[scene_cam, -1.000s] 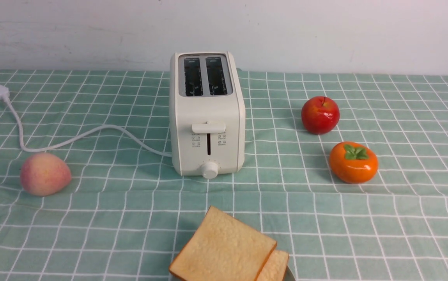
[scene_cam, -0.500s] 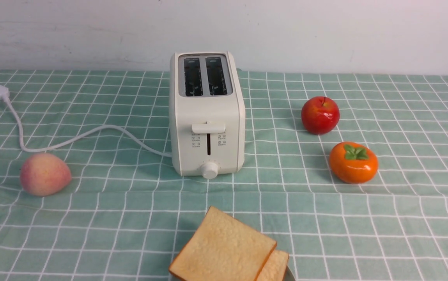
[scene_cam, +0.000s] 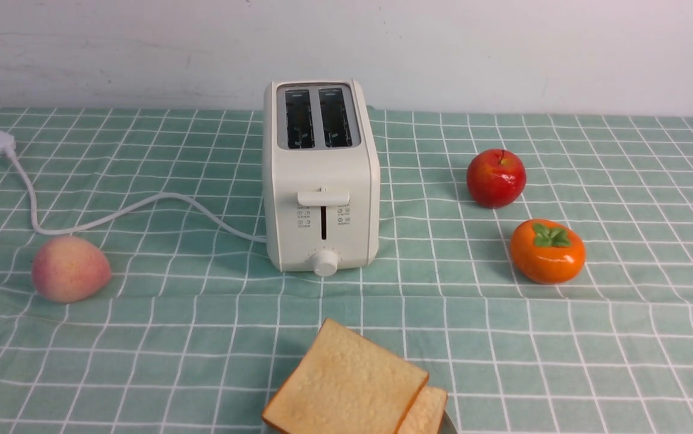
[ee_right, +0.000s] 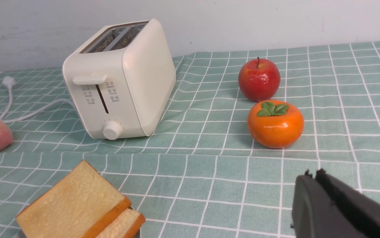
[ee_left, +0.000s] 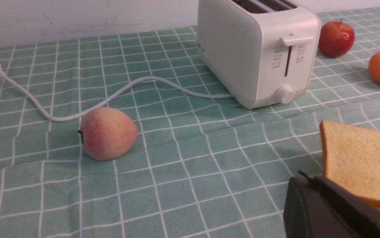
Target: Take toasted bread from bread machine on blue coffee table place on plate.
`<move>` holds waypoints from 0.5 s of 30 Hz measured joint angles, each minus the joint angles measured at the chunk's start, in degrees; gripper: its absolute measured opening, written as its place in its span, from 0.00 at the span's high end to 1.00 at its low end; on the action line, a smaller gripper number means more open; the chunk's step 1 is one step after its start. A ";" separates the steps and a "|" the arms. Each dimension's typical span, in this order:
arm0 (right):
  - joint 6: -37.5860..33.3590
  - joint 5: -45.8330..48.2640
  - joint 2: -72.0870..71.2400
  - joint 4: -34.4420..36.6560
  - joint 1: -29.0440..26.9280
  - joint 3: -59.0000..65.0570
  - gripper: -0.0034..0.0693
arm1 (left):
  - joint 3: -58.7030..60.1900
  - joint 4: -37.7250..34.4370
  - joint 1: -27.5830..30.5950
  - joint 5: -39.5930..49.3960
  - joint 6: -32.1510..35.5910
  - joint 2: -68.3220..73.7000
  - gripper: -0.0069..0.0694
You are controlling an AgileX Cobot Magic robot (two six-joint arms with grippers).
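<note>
The cream-white toaster (scene_cam: 321, 181) stands at the middle back of the teal checked table (scene_cam: 141, 337), both slots empty, lever up. Two bread slices (scene_cam: 346, 386) lie stacked at the front edge on the mint plate (scene_cam: 447, 425), of which only a sliver of rim shows. The bread also shows in the left wrist view (ee_left: 361, 165) and the right wrist view (ee_right: 74, 201). My left gripper (ee_left: 309, 178) is shut and empty, held well above the table. My right gripper (ee_right: 312, 175) is shut and empty, high over the cloth to the right of the plate. Neither gripper shows in the front view.
A peach (scene_cam: 70, 268) lies at the left. A red apple (scene_cam: 496, 178) and an orange persimmon (scene_cam: 546, 251) lie at the right. The white cord (scene_cam: 141, 208) runs from the toaster to a plug (scene_cam: 1, 142) at the far left. A white wall stands behind.
</note>
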 joint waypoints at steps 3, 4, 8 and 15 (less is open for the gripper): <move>0.00 0.00 0.00 0.00 0.00 0.00 0.95 | 5.82 0.19 2.62 -5.10 0.06 0.00 0.93; 0.00 0.00 0.00 0.00 0.00 0.00 0.95 | 7.85 -0.20 4.61 -7.21 0.18 -0.50 0.93; 0.00 0.06 0.00 0.00 0.00 0.00 0.94 | 13.44 -1.66 12.14 -11.35 0.18 -3.36 0.93; 0.00 0.06 0.00 0.00 0.00 0.00 0.93 | 21.29 -2.09 17.52 -11.10 0.23 -3.83 0.93</move>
